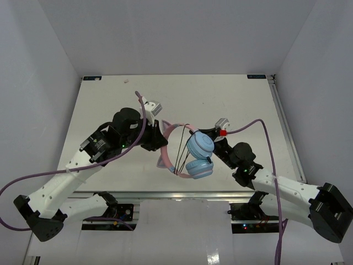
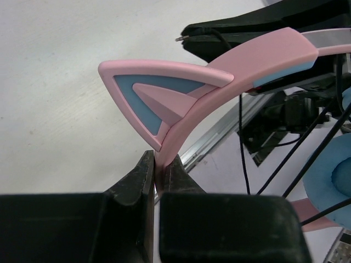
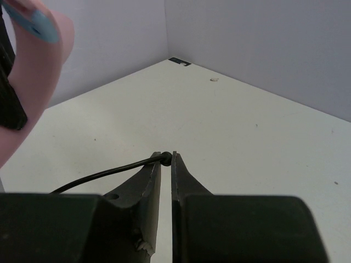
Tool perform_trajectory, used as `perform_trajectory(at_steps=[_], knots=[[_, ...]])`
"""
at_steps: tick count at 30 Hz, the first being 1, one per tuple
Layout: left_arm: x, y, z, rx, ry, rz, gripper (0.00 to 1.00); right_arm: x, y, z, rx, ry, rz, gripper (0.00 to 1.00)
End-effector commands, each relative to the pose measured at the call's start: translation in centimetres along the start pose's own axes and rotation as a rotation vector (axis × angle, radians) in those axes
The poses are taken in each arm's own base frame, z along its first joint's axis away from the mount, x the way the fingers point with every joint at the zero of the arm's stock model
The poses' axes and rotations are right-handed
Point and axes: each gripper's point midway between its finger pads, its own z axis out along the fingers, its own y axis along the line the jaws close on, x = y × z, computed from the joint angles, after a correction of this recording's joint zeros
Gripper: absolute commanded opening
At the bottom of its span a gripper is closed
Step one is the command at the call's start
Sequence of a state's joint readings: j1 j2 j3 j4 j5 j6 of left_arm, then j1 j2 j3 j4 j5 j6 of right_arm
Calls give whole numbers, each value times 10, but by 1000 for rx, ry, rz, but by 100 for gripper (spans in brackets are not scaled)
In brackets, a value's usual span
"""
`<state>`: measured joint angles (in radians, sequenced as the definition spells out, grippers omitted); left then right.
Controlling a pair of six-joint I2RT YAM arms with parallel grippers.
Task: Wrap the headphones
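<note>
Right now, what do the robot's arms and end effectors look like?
The left arm and right arm have white links with chunky black joints and black bases. A thick purple cable runs along each. The left end effector and right end effector each have two flat black fingers tapering to points. A red tag sits near the right wrist.

Pink headband [image 2: 241, 71], light blue ear cups [image 1: 199, 145], black cord [image 3: 104, 175]
</note>
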<state>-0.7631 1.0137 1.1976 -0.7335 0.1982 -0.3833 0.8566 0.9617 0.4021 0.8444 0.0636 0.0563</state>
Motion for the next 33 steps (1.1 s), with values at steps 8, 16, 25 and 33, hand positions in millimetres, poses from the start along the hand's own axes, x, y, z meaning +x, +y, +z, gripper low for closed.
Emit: perform_trajectory(at_steps=[8,16,25,33], knots=[[27,40,47,-141,108,29,0,44,-28,-5,126,-60,64,8],[45,63,70,-215,192,69,0,75,-37,-16,164,-41,94,8],[80,89,91,-252,307,135,0,86,-41,-24,182,-69,136,8],[67,68,92,-61,252,276,0,73,-35,-32,132,-139,123,8]])
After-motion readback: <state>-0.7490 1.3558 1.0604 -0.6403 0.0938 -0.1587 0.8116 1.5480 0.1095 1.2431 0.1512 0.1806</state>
